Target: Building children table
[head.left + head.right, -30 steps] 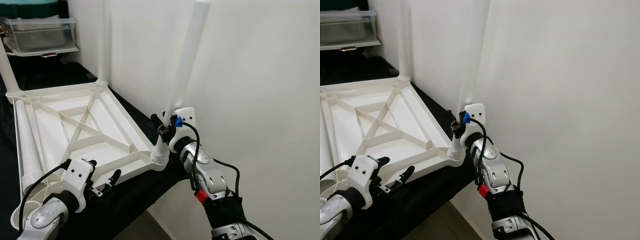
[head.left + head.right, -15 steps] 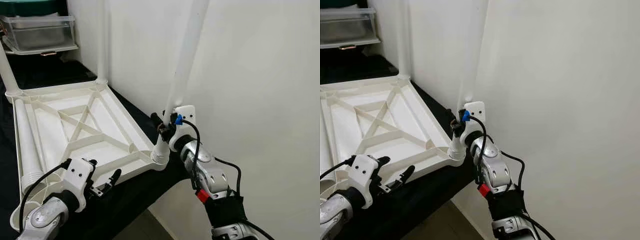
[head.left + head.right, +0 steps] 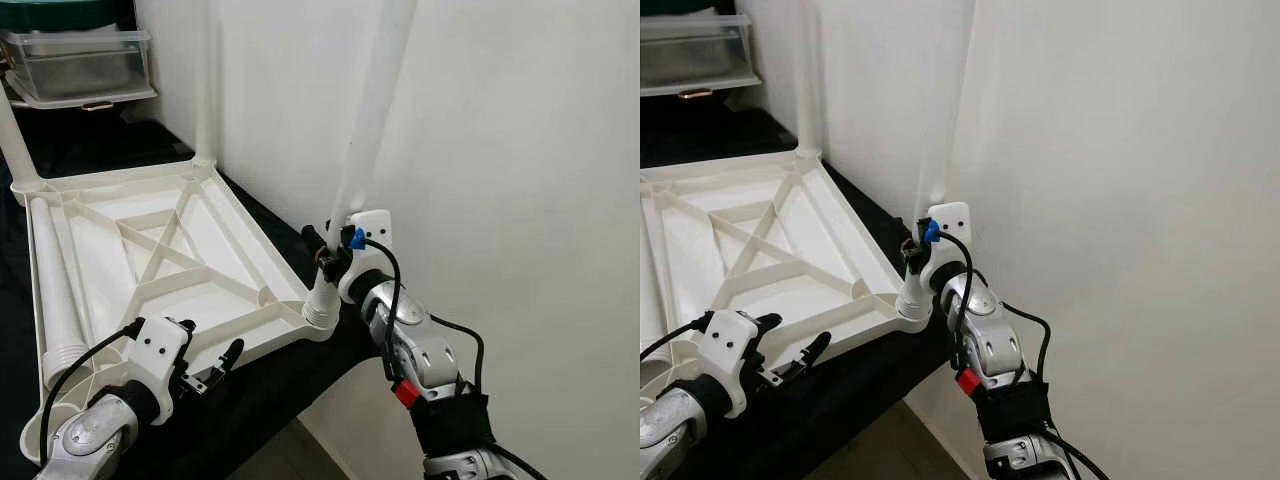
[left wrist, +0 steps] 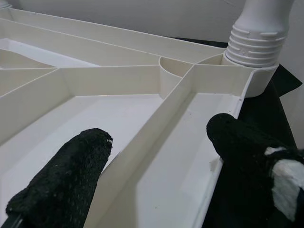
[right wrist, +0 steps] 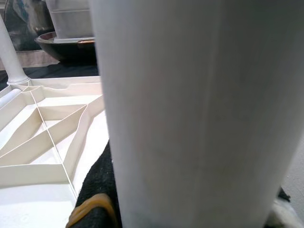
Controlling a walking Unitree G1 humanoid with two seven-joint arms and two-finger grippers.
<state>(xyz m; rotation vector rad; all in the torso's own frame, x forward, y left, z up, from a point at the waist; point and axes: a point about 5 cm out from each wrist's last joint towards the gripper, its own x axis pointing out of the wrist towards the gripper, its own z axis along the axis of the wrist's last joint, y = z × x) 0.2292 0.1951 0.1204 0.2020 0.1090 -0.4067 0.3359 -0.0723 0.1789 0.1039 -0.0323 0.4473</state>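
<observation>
Tabletop (image 3: 150,250) of white plastic, lying upside down on a black cloth (image 3: 270,390), its ribbed underside facing up. One leg (image 3: 368,140) stands in the near corner socket (image 3: 318,318) beside the wall (image 3: 520,150), leaning slightly; the right gripper (image 3: 335,255) is closed around its lower part, just above the threaded collar. The right wrist view confirms the hold, with the leg pressed close against the camera. Two more legs stand upright in the far corner sockets: one by the wall (image 3: 207,80), one at the far left corner (image 3: 14,140). A fourth leg (image 3: 55,290) lies loose inside the tabletop along its left edge.

The left gripper (image 3: 215,370) hovers over the near rim of the tabletop with its fingers (image 4: 61,185) spread apart and holding nothing; the left wrist view shows one finger on each side of a rib.

Handling, as a judgement: the parts appear to be light, stiff, hollow moulded plastic with a smooth and likely slippery surface. A leg is best held low, near the collar, where a turn or a push acts straight into the socket; a hold near the top would lever it sideways. The tabletop may slide on the cloth, so its rim or a rib may need steadying.

Containers: a clear plastic bin (image 3: 75,62) sits at the far end beyond the tabletop, with something green (image 3: 50,12) on top; its contents cannot be made out.
</observation>
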